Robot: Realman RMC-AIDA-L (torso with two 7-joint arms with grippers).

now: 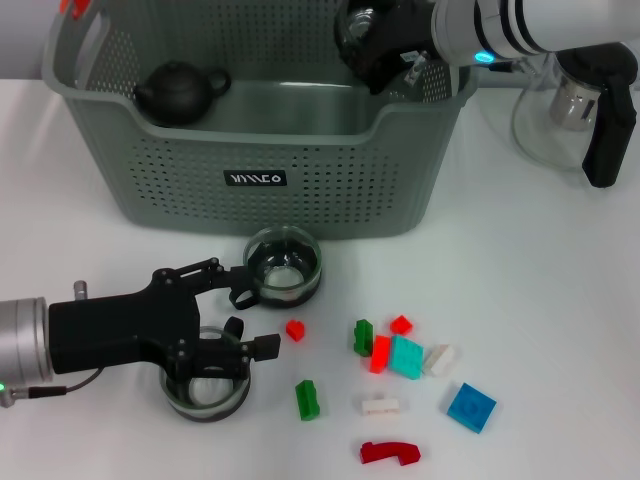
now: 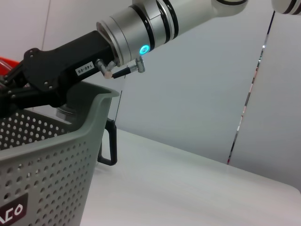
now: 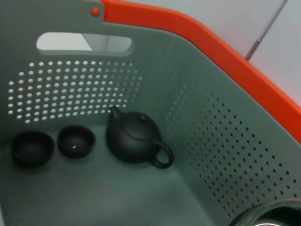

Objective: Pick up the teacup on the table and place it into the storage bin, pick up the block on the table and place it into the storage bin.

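The storage bin (image 1: 250, 180) stands at the back of the table. Over its right rim my right gripper (image 1: 372, 42) is shut on a glass teacup (image 1: 356, 28), whose rim (image 3: 268, 215) shows in the right wrist view. My left gripper (image 1: 254, 316) hovers above the table at the front left, open. One fingertip is next to a second glass teacup (image 1: 285, 265) and a third glass cup (image 1: 207, 388) sits under the hand. Loose blocks lie at front right: small red (image 1: 295, 329), green (image 1: 307, 399), teal (image 1: 407, 356), blue (image 1: 471, 407).
Inside the bin lie a black teapot (image 3: 136, 139) and two small black cups (image 3: 32, 148) (image 3: 76, 141). A glass pitcher (image 1: 560, 110) with a black handle (image 1: 607, 130) stands to the right of the bin. More red, white and green blocks lie scattered among the others.
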